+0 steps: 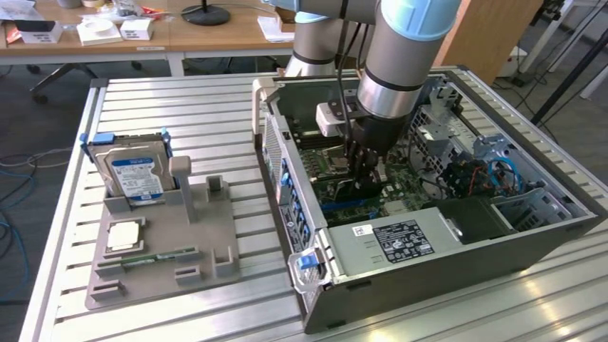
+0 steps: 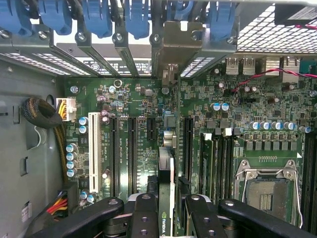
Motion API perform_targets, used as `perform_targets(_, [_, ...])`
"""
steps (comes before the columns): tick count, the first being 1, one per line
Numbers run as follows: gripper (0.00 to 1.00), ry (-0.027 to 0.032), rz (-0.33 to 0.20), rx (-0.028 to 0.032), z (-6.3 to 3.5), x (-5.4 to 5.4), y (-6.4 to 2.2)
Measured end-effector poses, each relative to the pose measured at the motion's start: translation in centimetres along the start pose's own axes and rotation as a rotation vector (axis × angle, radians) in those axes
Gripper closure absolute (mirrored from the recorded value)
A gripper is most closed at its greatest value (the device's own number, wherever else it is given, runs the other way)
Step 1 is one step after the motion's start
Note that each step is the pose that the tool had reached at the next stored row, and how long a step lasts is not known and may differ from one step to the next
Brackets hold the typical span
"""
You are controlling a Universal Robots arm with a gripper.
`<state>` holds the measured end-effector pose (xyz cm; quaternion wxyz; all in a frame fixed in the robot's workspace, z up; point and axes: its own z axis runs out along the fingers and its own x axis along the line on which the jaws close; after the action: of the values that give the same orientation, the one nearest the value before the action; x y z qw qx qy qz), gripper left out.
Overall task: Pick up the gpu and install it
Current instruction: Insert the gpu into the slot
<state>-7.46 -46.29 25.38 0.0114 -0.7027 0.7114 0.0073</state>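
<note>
The gpu [image 2: 167,171] stands on edge between my fingers [image 2: 145,212], a thin green-and-black card running over the motherboard's expansion slots [image 2: 132,148]. Its silver end bracket [image 2: 176,45] sits at the case's rear slot openings. My gripper [image 2: 168,210] is shut on the card's upper edge. In the exterior view the gripper [image 1: 366,178] reaches straight down into the open computer case [image 1: 437,285], with the dark gpu [image 1: 357,191] below it against the motherboard. Whether the card is fully seated in its slot I cannot tell.
A grey fixture tray [image 1: 166,235] on the exterior view's left holds a hard drive [image 1: 133,174], a processor chip [image 1: 124,235] and a memory stick [image 1: 147,258]. Inside the case are the power supply [image 1: 399,239], the processor socket [image 2: 267,191] and a cable bundle [image 2: 42,114].
</note>
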Motion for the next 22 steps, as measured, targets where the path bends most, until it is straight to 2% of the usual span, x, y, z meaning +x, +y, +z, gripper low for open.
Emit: perform_targets(22, [0.74,0.0,0.0,-0.0001,0.11,-0.05,0.03])
